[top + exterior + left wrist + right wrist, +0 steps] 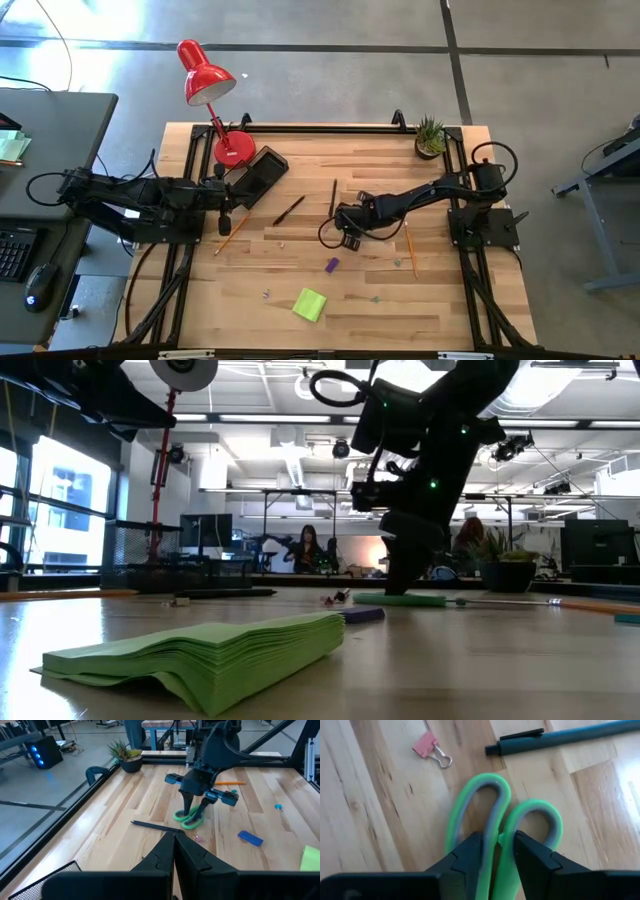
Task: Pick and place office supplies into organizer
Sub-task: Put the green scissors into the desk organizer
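Note:
Green-handled scissors (500, 805) lie flat on the wooden table near its middle. My right gripper (498, 840) stands over their handles, pointing steeply down, shut on them; it also shows in the left wrist view (195, 810). The black organizer (258, 175) sits at the far left by the red lamp. My left gripper (236, 196) hovers shut beside it, touching nothing. Loose on the table lie a lime-green sticky-note pad (309, 304), a purple piece (331, 265), dark pens (288, 210), orange pencils (409, 250) and a pink clip (432, 747). My right gripper pinches the scissors where the two finger loops meet (498, 832). One finger (470, 852) stands inside each loop, with the loops' inner bars between them. The fingers come from above, slanting down. The scissors lie flat on the table.
A red desk lamp (205, 75) stands at the far left corner, its round base (233, 148) next to the organizer. A small potted plant (431, 137) sits at the far right corner. A dark pen (560, 740) lies just beyond the scissors' handles.

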Motion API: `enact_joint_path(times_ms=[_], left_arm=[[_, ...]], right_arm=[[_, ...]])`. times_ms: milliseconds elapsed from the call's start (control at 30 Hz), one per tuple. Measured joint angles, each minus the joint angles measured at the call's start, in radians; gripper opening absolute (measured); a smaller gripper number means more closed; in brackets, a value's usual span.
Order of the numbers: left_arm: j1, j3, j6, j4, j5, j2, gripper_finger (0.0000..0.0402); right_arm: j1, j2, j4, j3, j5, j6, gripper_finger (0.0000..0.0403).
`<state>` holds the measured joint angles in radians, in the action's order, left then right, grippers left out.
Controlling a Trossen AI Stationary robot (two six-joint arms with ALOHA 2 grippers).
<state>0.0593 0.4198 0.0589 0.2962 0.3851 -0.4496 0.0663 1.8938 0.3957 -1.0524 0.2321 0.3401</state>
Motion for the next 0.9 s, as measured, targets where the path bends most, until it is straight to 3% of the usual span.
enact_joint_path(times_ms=[200,467,667,767,900], left_arm=[[0.0,0.0,0.0,0.008,0.0,0.0,0.0001],[0.0,0.0,0.0,0.018,0.0,0.0,0.0001],[0.0,0.0,0.002,0.019,-0.004,0.0,0.0001],[0.0,0.002,0.002,0.004,-0.03,0.005,0.0001],[0.0,0.051,0.025,0.005,-0.051,0.02,0.0001]], right_arm=[[0.0,-0.014,-0.002,0.002,0.004,-0.022,0.0071],[0.001,-0.089,0.004,0.008,0.007,-0.054,0.0078],[0.001,-0.173,-0.011,0.008,0.065,-0.093,0.0069],[0.001,-0.217,-0.103,0.007,0.114,-0.146,0.0072],[-0.002,-0.24,-0.381,0.007,0.133,-0.282,0.0074]])
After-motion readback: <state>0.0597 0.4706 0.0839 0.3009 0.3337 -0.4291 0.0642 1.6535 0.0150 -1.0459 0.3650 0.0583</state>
